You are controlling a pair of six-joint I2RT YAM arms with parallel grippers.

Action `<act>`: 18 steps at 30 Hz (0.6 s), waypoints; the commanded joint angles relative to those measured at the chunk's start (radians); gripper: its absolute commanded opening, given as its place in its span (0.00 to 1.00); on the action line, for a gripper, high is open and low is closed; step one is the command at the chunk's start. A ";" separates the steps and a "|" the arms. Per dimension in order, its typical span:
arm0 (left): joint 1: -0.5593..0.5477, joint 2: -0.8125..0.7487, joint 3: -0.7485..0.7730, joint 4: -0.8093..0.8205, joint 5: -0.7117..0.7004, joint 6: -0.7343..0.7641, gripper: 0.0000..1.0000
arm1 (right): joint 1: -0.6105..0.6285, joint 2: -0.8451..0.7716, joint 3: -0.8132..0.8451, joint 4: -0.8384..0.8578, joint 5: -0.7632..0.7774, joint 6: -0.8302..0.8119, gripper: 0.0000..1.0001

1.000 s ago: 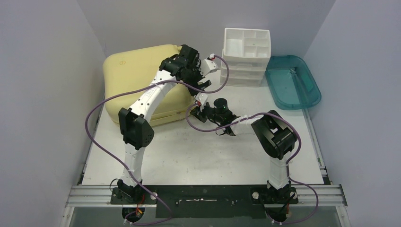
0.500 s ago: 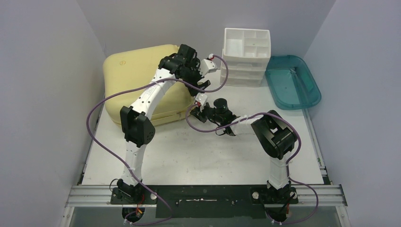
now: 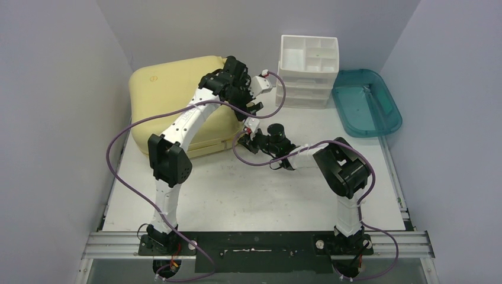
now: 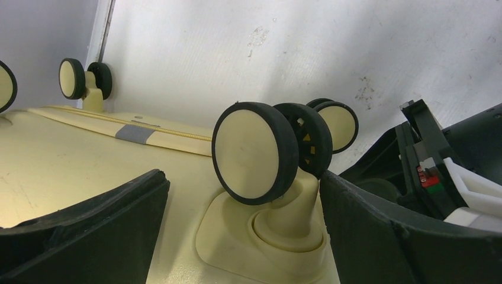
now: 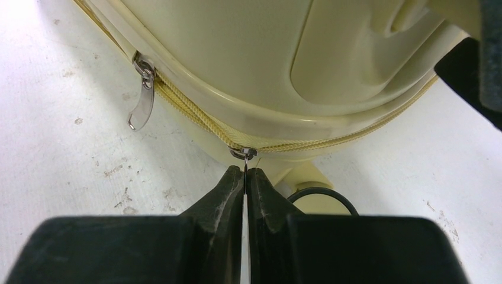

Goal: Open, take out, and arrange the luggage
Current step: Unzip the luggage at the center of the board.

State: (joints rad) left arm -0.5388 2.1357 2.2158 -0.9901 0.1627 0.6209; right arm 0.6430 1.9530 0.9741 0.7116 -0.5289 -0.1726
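The luggage [image 3: 169, 89] is a pale-yellow hard-shell suitcase lying flat and closed at the back left of the table. My left gripper [image 3: 251, 102] is at its right end, open, with its fingers either side of a yellow-and-black wheel [image 4: 256, 152] and its stem. The left gripper [image 4: 241, 188] does not touch the wheel. My right gripper [image 3: 247, 132] is at the near right corner of the luggage [image 5: 254, 65]. This right gripper [image 5: 245, 173] is shut on a thin metal zipper pull [image 5: 244, 156] of the closed zip. A second zipper pull [image 5: 141, 109] hangs free to the left.
A white drawer organizer [image 3: 308, 70] stands at the back, right of the suitcase. A teal plastic tray [image 3: 366, 102] lies beyond it against the right wall. Purple cables [image 3: 127, 133] loop off both arms. Grey walls close in both sides.
The left wrist has shifted very slightly at the suitcase's right end. The right arm has stayed still with its grip on the zipper pull.
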 commanded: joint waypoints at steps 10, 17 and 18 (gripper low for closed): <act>-0.139 0.238 0.033 -0.331 0.353 0.103 0.97 | -0.001 0.030 0.061 -0.072 -0.043 0.029 0.00; -0.139 0.248 -0.004 -0.346 0.244 0.123 0.73 | -0.015 0.032 0.076 -0.084 -0.074 0.033 0.00; -0.138 0.242 -0.020 -0.341 0.229 0.123 0.67 | -0.014 0.031 0.081 -0.087 -0.074 0.034 0.00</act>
State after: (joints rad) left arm -0.5339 2.2368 2.3379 -1.0660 0.3191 0.7532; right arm 0.6189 1.9762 0.9775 0.7418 -0.6086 -0.1440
